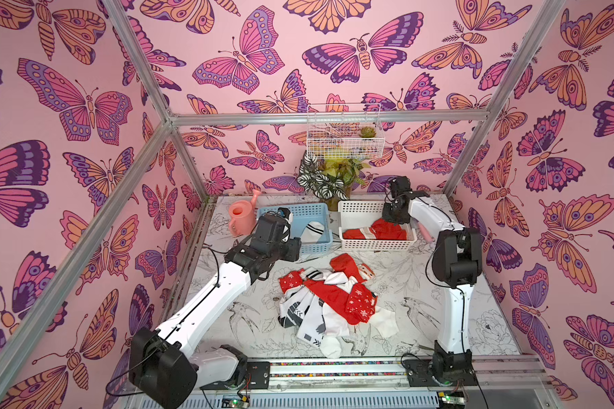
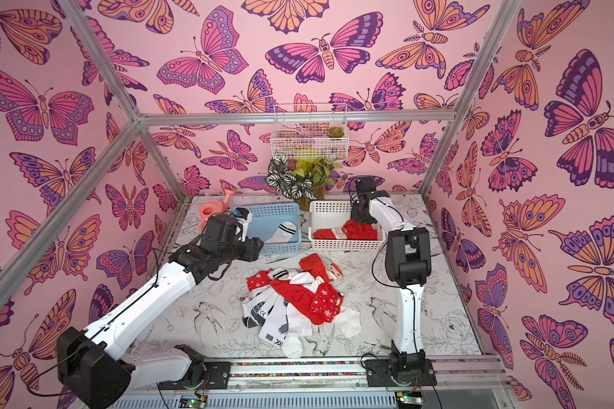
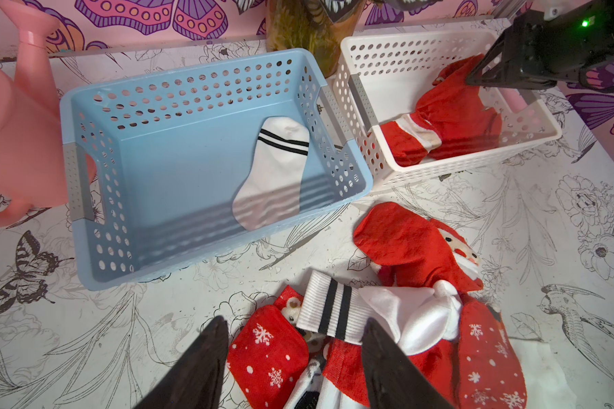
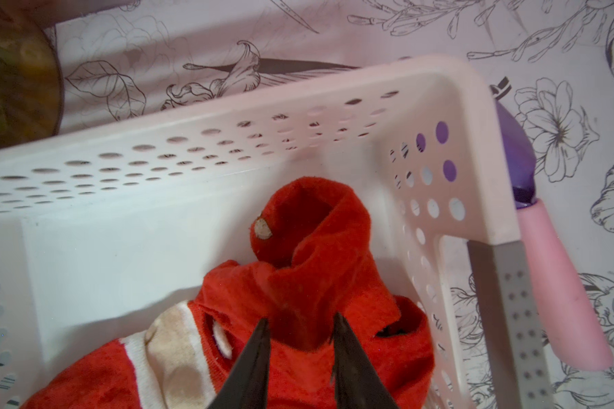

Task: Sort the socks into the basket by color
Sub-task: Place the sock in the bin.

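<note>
A heap of red and white socks (image 1: 330, 297) (image 2: 295, 301) lies mid-table. The blue basket (image 1: 298, 209) (image 3: 178, 74) holds one white sock with black stripes (image 1: 312, 230) (image 3: 273, 170). Red socks (image 1: 380, 230) (image 4: 316, 283) lie in the white basket (image 1: 362, 207) (image 4: 227, 117). My left gripper (image 3: 295, 336) (image 1: 295, 249) is open, hovering over the heap's far end above a snowflaked red sock (image 3: 266, 354) and a striped white cuff (image 3: 330, 311). My right gripper (image 4: 300, 331) (image 1: 392, 219) is inside the white basket, jaws parted, with a raised fold of red sock between the tips.
A pink watering can (image 1: 241, 216) stands left of the blue basket. A potted plant (image 1: 330, 177) sits behind both baskets, under a wire wall basket (image 1: 344, 134). A pink and purple tool (image 4: 560, 283) lies against the white basket's right side.
</note>
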You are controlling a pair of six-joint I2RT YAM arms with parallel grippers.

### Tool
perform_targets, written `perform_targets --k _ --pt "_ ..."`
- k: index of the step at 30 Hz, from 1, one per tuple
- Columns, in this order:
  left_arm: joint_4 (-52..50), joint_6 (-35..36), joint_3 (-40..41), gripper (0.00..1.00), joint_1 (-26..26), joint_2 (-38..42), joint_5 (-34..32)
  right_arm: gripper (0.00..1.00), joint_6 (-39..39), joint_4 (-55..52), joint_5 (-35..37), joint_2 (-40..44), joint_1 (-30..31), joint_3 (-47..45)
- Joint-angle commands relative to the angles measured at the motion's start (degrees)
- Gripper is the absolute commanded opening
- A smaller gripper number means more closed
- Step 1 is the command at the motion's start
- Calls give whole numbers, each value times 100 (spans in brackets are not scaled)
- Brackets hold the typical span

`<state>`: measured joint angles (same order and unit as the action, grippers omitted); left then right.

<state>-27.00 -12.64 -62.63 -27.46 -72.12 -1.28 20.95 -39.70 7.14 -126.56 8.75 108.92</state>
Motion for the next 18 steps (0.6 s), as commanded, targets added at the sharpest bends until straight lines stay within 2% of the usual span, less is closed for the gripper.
perform_targets --k 1,5,13,18 --pt "16 52 87 63 -40 -22 -57 37 -5 -127 -128 382 -22 38" --pt "6 52 84 63 -57 -13 -70 45 -22 -161 -218 724 -15 -128" --pt "-19 61 73 63 -127 -22 -101 47 -60 -240 -531 1511 4 -620" --pt "-46 82 59 63 -204 -13 -132 47 -173 -358 -616 2115 232 -1088"
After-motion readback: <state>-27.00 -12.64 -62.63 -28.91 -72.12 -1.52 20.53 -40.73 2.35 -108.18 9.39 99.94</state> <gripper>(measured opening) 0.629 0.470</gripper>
